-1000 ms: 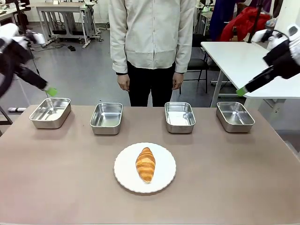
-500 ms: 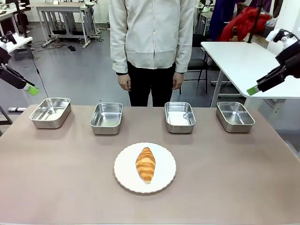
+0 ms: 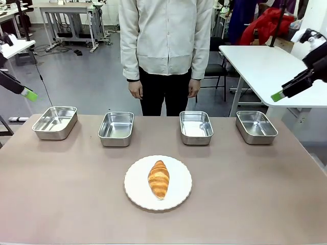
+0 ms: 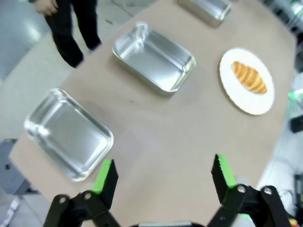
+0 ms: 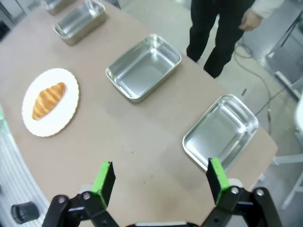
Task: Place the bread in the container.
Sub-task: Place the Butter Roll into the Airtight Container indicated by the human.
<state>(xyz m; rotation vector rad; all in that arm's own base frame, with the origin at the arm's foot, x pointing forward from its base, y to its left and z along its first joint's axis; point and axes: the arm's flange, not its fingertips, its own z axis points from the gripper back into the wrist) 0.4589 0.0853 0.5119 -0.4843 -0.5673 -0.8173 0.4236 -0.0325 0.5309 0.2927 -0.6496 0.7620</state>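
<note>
Croissant [image 3: 159, 178] lies on the white plate [image 3: 180, 190], mid-tabletop [image 3: 255, 194]. Left pincer [image 4: 164, 165] and right pincer [image 5: 160, 166] hang wide and empty, well apart from it. A hard squeeze could crush it, and four alike steel pans [image 3: 115, 142] invite a wrong drop.

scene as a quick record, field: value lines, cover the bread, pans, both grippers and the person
bread: croissant lying on the white plate, untouched
pans: four, steel, in a row beyond the plate, all empty
left gripper: raised, off to the left side, jaws open, empty
right gripper: raised, off to the right side, jaws open, empty
person: standing at the far side, hands down
</note>
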